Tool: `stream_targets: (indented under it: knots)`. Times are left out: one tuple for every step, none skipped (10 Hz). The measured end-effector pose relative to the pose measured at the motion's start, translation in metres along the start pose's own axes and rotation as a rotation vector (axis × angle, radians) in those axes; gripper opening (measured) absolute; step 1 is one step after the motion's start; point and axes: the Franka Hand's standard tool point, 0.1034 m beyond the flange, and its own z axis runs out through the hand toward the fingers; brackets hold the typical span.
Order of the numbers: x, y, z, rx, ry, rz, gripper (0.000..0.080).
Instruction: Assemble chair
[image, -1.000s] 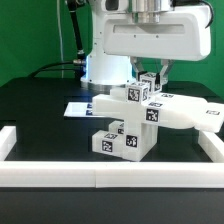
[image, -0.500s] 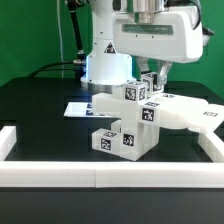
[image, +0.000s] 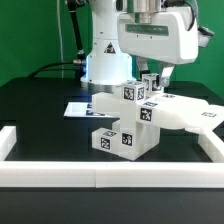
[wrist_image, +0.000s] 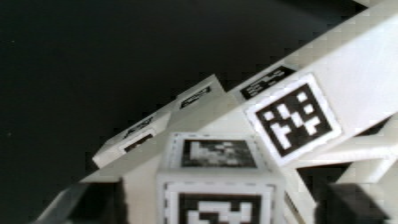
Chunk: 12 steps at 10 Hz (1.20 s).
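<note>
While the tool (image: 152, 74) hangs just above the chair (image: 135, 120), its fingers (wrist_image: 347, 190) look spread w/ nothing gripped. Chair sits mid desk (image: 40, 110), inside the white rail (image: 100, 176), next to the marker board (image: 78, 109). No containers.

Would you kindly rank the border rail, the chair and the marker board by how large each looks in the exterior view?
1. Border rail, largest, though nearest the camera.
2. Chair.
3. Marker board, smallest; it lies farther back and is partly hidden behind the chair, so its rank is unsure.
</note>
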Motion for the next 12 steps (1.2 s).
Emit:
stream_targets:
  knots:
    - [-0.0012, 0.0002, 0.0013, -0.003, -0.001, -0.003, 0.0617]
    - [-0.0021, -0.0002, 0.0015, -0.005, 0.0, -0.019, 0.0642]
    - [-0.002, -0.0002, 0.0015, -0.007, 0.003, -0.139, 0.0642]
    - [-0.002, -0.0001, 0.0018, -0.008, 0.002, -0.227, 0.0649]
    - [-0.0024, -0.0001, 0.0019, -0.008, 0.002, -0.294, 0.0649]
    - [-0.003, -0.0004, 0.002, -0.008, 0.002, -0.346, 0.0649]
    - [-0.0034, -0.0005, 0.002, -0.008, 0.001, -0.434, 0.0649]
    - [-0.0035, -0.0005, 0.0022, -0.009, 0.001, -0.528, 0.0649]
    - [-0.0035, -0.0003, 0.0025, -0.01, 0.0, -0.606, 0.0649]
    - [-0.0035, -0.0002, 0.0028, -0.01, 0.0, -0.648, 0.0649]
    - [-0.0033, 0.0001, 0.0032, -0.011, 0.0, -0.75, 0.0649]
    - [-0.0032, 0.0005, 0.0037, -0.012, -0.001, -0.827, 0.0649]
